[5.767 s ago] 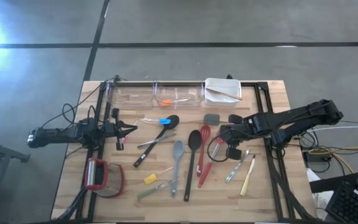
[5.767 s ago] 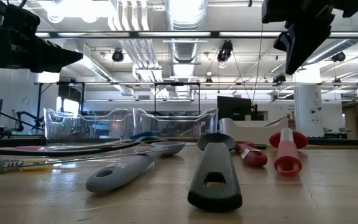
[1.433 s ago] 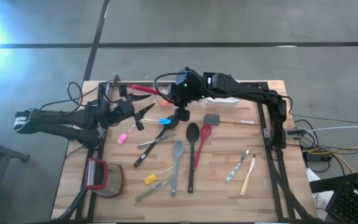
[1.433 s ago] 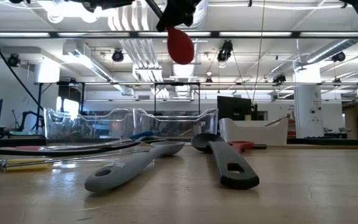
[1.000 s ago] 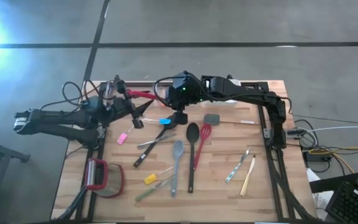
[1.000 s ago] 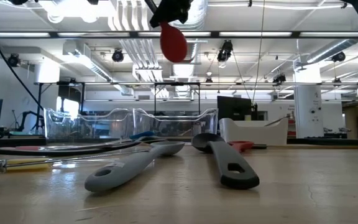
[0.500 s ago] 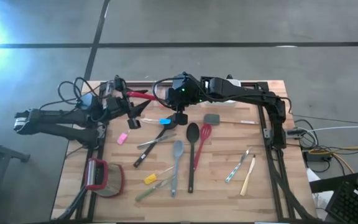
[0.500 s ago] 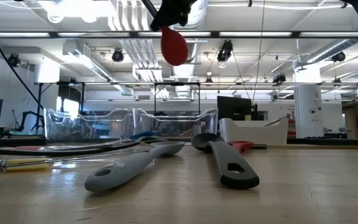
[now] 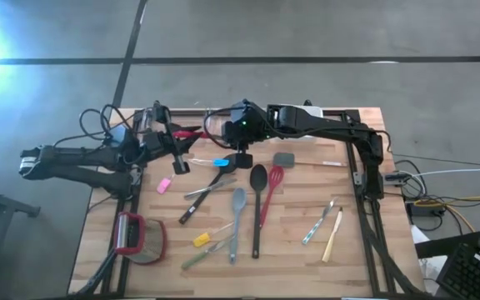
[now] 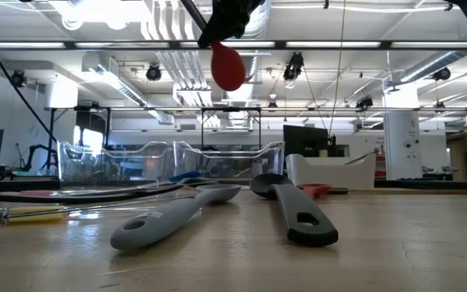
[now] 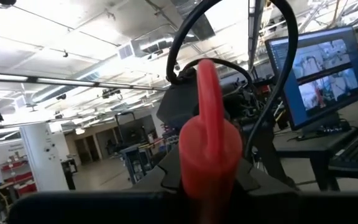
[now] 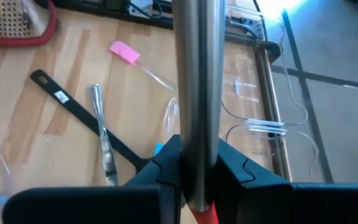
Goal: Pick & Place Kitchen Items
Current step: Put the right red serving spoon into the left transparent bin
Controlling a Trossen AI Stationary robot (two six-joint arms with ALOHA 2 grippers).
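A red spatula (image 9: 192, 133) with a metal shaft is held in the air over the far middle of the table, between both grippers. My right gripper (image 9: 238, 137) is shut on its shaft. My left gripper (image 9: 177, 142) meets the spatula's red end from the table's left. In the low view the spatula's other red end (image 10: 228, 65) hangs below my right gripper (image 10: 229, 16). Black spoons (image 9: 257, 208), a grey spatula (image 9: 237, 221), a red slotted spoon and a pink piece (image 9: 164, 185) lie flat on the table. My left gripper has the spatula's broad red end (image 11: 207, 158) between its two fingers (image 11: 166, 180), which flank it closely. The fingers lie along the spatula, which runs on toward my right gripper. The spatula is clear of the table. My right gripper pinches the metal shaft (image 12: 199, 124) between its two fingers (image 12: 229, 168), next to a red part (image 12: 207, 214). The fingers lie along the shaft, which points toward the table's left. The spatula is lifted clear.
Clear tubs (image 9: 215, 125) and a white tub (image 9: 302, 112) stand along the far edge, under the arms. A red-framed round object (image 9: 140, 237) lies near left. Metal and wooden cutlery (image 9: 319, 225) lies near right. A grey square (image 9: 284, 158), a blue piece (image 9: 220, 162) and a yellow piece (image 9: 201, 239) lie mid-table.
My left gripper has moved a little toward the table's far edge and closed in on the spatula's red end. My right gripper has kept the spatula in the air at nearly the same place.
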